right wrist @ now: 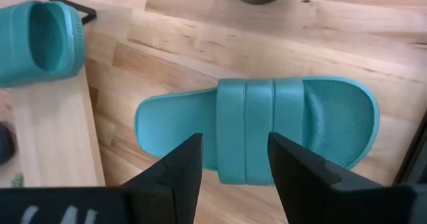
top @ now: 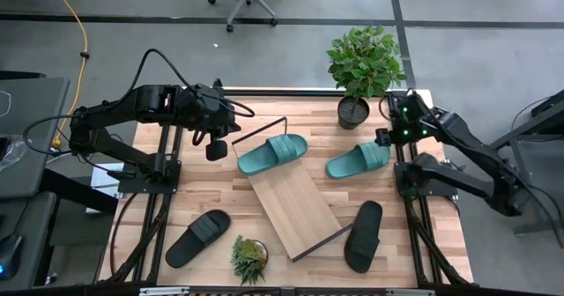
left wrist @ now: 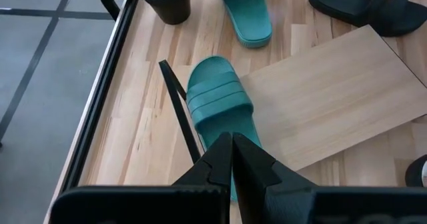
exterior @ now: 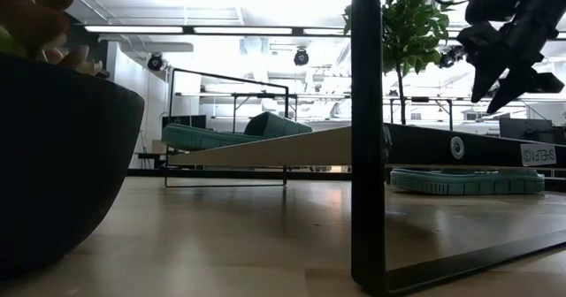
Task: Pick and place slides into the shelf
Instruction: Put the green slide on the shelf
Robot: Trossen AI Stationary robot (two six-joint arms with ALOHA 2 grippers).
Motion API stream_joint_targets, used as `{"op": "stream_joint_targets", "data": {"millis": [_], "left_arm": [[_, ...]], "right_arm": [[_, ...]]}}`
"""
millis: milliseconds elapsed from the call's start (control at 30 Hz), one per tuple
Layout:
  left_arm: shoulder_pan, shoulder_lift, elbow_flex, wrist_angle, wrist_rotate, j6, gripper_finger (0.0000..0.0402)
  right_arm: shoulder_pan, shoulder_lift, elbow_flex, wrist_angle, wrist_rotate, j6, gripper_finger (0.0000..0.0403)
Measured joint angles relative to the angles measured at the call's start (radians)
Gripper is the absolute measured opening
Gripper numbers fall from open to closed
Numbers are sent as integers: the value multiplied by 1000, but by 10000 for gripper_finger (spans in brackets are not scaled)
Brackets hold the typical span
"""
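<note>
One teal slide (top: 273,153) lies on the far end of the level wooden shelf board (top: 295,203), with its sole on the board; it also shows in the left wrist view (left wrist: 220,104) and the low view (exterior: 230,133). My left gripper (top: 216,146) is shut and hovers just left of it (left wrist: 232,161), touching nothing. The second teal slide (top: 359,160) lies on the table right of the shelf. My right gripper (right wrist: 233,161) is open and hangs above this slide's ribbed strap (right wrist: 245,131), well clear of it, as the low view (exterior: 500,85) shows. Two black slides (top: 198,237) (top: 364,235) lie on the table near the front.
A tall potted plant (top: 361,62) stands at the far edge, close to my right gripper. A small potted plant (top: 249,259) stands at the near edge between the left black slide and the shelf. The shelf's black wire frame (top: 264,129) rises at its far end.
</note>
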Motion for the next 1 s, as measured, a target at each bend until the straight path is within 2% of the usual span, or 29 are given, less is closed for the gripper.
{"op": "stream_joint_targets", "data": {"millis": [200,400,567,733,1000], "left_arm": [[0,0,0,0,0,-3,3],[0,0,0,0,0,-2,3],[0,0,0,0,0,-4,3],[0,0,0,0,-13,-4,3],[0,0,0,0,-25,-4,3]], "right_arm": [[-135,0,-59,-4,-126,-100,161],[-190,0,-158,71,-239,-119,159],[-191,0,-166,96,-226,-126,150],[-194,3,-166,85,-159,-142,149],[-267,52,-166,86,-146,-142,149]]}}
